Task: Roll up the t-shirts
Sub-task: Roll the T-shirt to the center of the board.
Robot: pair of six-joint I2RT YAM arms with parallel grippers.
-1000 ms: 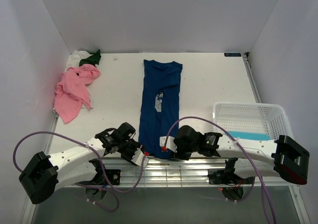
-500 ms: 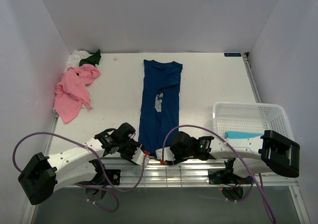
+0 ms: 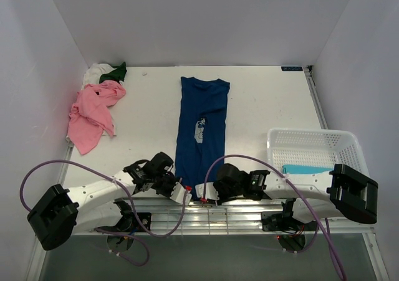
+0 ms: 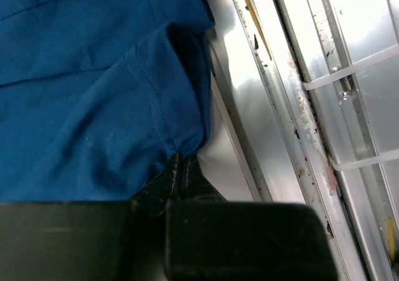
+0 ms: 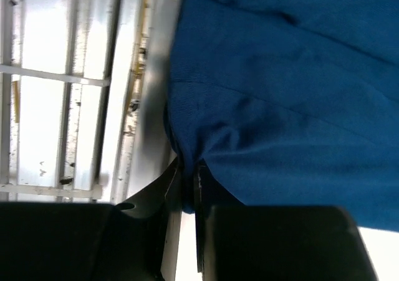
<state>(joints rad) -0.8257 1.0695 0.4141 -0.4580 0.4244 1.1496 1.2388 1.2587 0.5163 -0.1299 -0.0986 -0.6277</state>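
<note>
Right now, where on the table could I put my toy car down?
Bare table lies between the pink t-shirt and the navy t-shirt, and right of it up to the basket. Crowded: the near edge, where left gripper and right gripper pinch its hem.

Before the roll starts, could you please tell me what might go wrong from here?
The left gripper and right gripper each pinch only a sliver of hem on the blue shirt, which may slip out. The grippers sit close together, so they might collide or roll the shirt crooked.
</note>
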